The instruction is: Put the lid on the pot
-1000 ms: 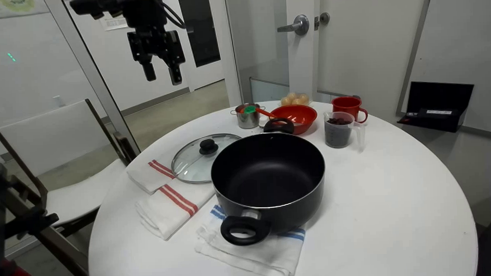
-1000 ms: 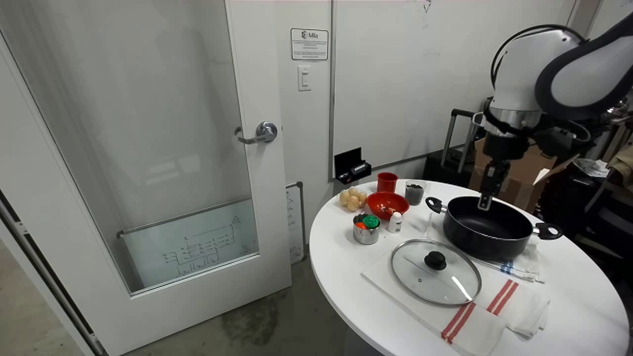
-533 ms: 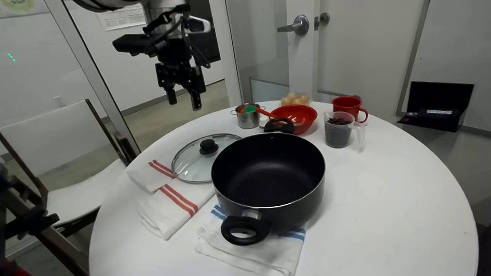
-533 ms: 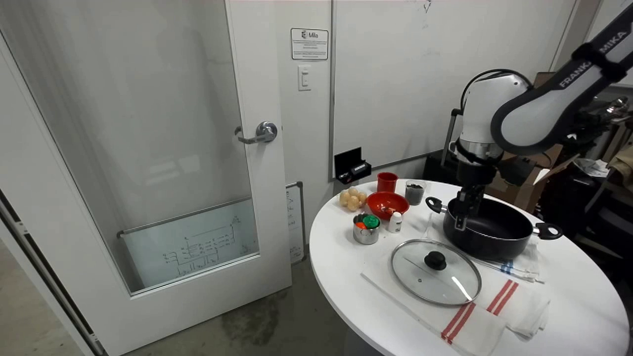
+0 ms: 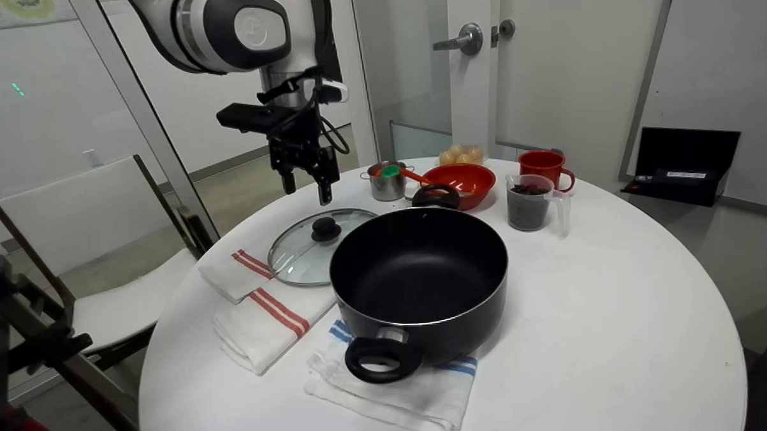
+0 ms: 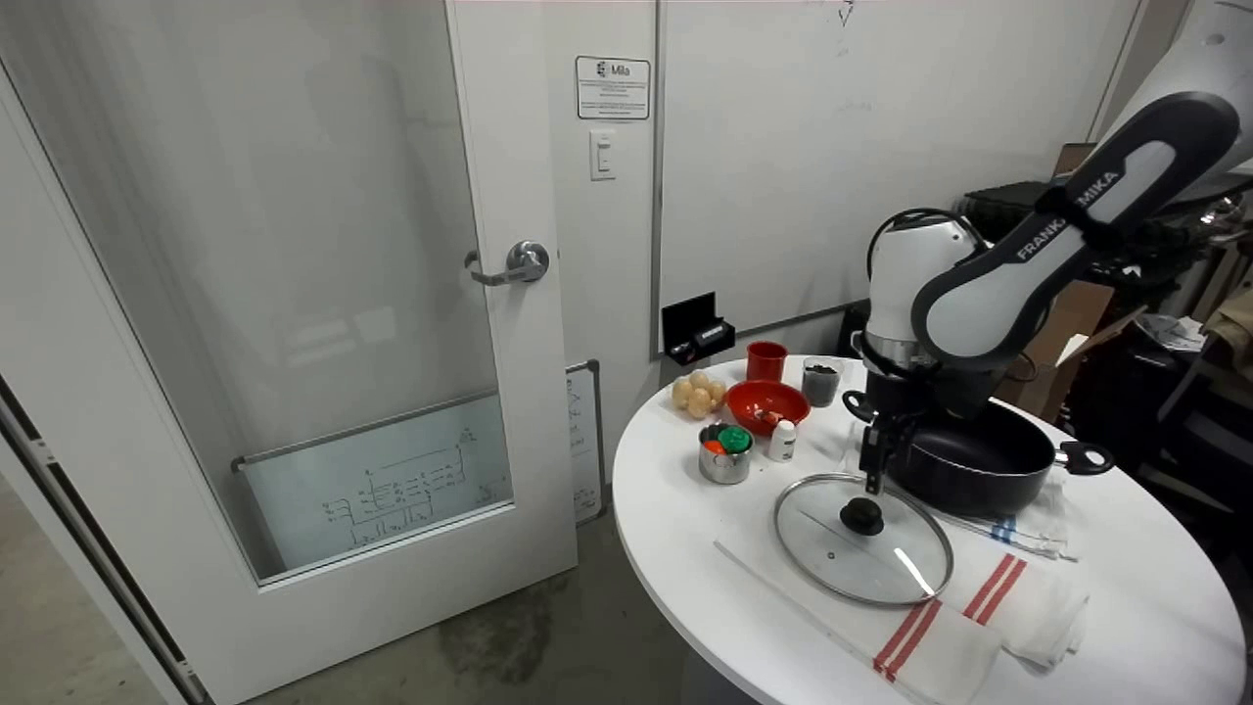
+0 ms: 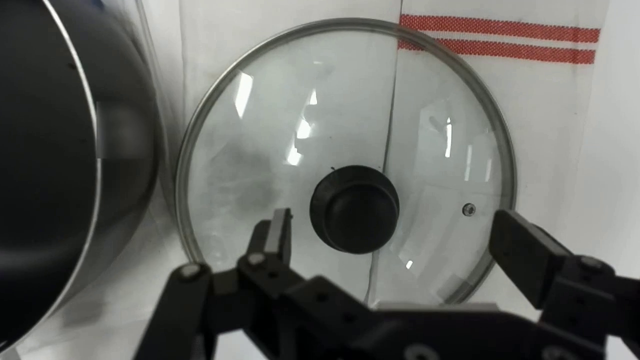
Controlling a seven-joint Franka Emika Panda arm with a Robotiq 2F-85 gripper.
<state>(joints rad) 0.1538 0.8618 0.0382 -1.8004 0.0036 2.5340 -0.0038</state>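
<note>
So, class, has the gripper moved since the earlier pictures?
Yes: in both exterior views the gripper has come down, closer to the unmoved lid.

In an exterior view we look down aslant across the table (image 5: 604, 310), close in, the lid (image 5: 308, 251) past the pot (image 5: 421, 281) toward ten o'clock. In an exterior view we stand farther off, a door (image 6: 294, 323) at nine o'clock, the table at four, the lid nearer than the pot. In the wrist view we face almost straight down, close over the lid, the pot cut off at nine. All three share lid and pot.
</note>
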